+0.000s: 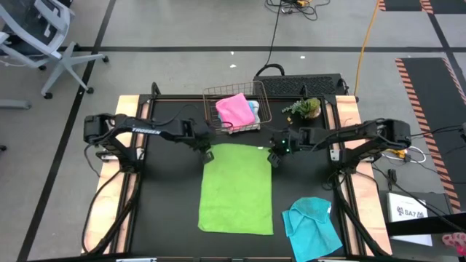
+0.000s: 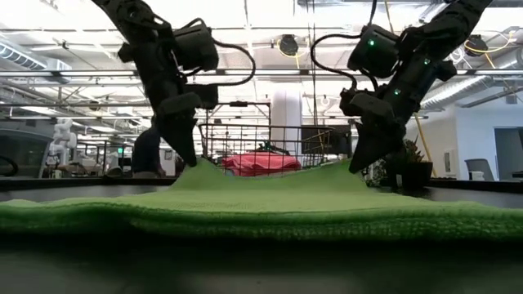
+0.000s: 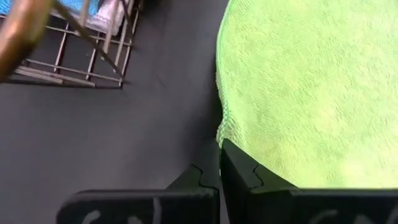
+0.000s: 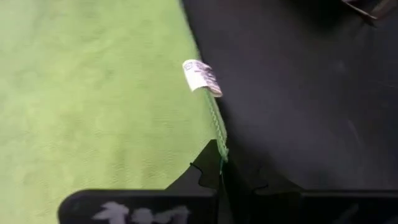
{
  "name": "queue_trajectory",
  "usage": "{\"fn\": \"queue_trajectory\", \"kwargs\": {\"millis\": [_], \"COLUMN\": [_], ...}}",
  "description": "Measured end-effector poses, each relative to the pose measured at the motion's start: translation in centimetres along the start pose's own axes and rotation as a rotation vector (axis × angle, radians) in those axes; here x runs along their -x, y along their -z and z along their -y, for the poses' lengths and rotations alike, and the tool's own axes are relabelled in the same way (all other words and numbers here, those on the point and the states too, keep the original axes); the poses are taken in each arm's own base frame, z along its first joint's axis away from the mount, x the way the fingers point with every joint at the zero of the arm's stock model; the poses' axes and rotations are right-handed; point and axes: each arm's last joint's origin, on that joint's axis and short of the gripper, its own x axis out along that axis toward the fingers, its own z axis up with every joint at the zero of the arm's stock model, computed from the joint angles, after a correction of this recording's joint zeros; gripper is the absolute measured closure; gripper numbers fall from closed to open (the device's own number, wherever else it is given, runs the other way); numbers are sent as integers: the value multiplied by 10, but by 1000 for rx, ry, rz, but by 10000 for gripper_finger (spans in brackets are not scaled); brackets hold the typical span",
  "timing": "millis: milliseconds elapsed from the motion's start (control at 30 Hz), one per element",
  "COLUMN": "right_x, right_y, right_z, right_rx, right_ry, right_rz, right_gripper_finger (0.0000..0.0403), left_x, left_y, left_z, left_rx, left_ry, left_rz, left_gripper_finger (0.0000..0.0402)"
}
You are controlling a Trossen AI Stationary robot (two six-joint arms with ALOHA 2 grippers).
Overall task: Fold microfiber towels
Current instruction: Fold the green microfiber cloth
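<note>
Both grippers — left gripper (image 1: 207, 155), right gripper (image 1: 274, 158) — pinch the green towel's (image 1: 237, 189) far corners thinly; you risk one slipping mid-fold.

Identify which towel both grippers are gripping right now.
The lime green towel, spread flat mid-table; the cyan towel lies crumpled at the near right, and the pink towel sits in the basket.

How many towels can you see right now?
5, maybe more hidden: lime green towel spread mid-table, cyan towel crumpled near-right, pink towel, blue towel and white towel in the basket.

Two dark arms w/ black cables, green LEDs, white lettering.
</note>
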Motion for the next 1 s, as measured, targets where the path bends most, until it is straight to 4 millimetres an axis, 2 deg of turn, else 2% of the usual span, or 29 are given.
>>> {"fn": "queue_trajectory", "kwargs": {"millis": [333,467,700,1000], "right_x": [16,22,27,39], "right_y": [-15,-15,6,40], "right_z": [-28,-42,-71,-113], "right_rx": [79,114,130,109], "right_ry": [-21,-42,-110,-214], "right_rz": [-59,-78,-163,-210], "right_gripper_finger": [403,403,403,403], "left_x": [24,34,40,50], "left_y": [-12,-8,14,35], "left_z": [25,40,78,130], "left_rx": [-64,-67,-33,39], "left_ry": [-6,-5,1,33], "left_rz": [-62,-130,-215,-135], "left_gripper_finger": [401,401,401,401]}}
